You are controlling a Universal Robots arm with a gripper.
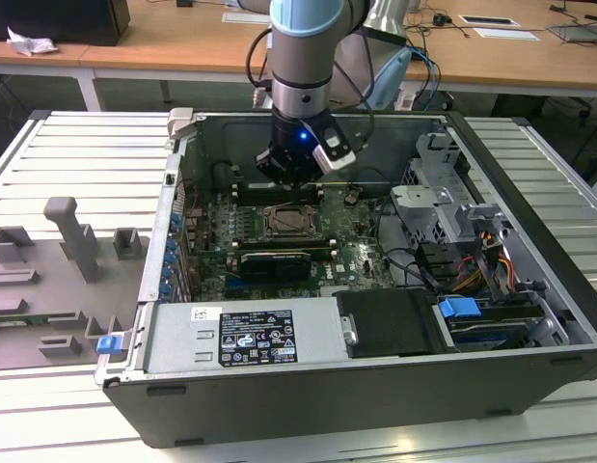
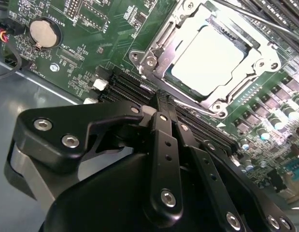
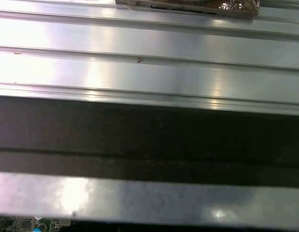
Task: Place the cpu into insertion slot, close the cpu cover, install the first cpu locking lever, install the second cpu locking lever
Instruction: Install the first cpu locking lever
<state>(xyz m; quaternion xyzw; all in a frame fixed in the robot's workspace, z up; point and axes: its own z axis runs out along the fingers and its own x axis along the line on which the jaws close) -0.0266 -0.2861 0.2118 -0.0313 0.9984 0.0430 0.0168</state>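
Motherboard (image 2: 91,53) background: cpu (image 2: 209,60) flat in socket (cover (image 2: 159,46) framing), claw (image 2: 163,104) beside.

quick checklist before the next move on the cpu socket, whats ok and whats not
1. cpu seated in the socket: ok, it lies flat and square inside.
2. cpu cover closed over the chip: ok, the frame lies around the chip's edges.
3. Locking lever latched: cannot tell.
4. hand empty: ok, its fingers are closed together with nothing between them.
5. Hand position: ok, just off the socket's edge, beside the memory slots.
6. Computer case open for access: ok.
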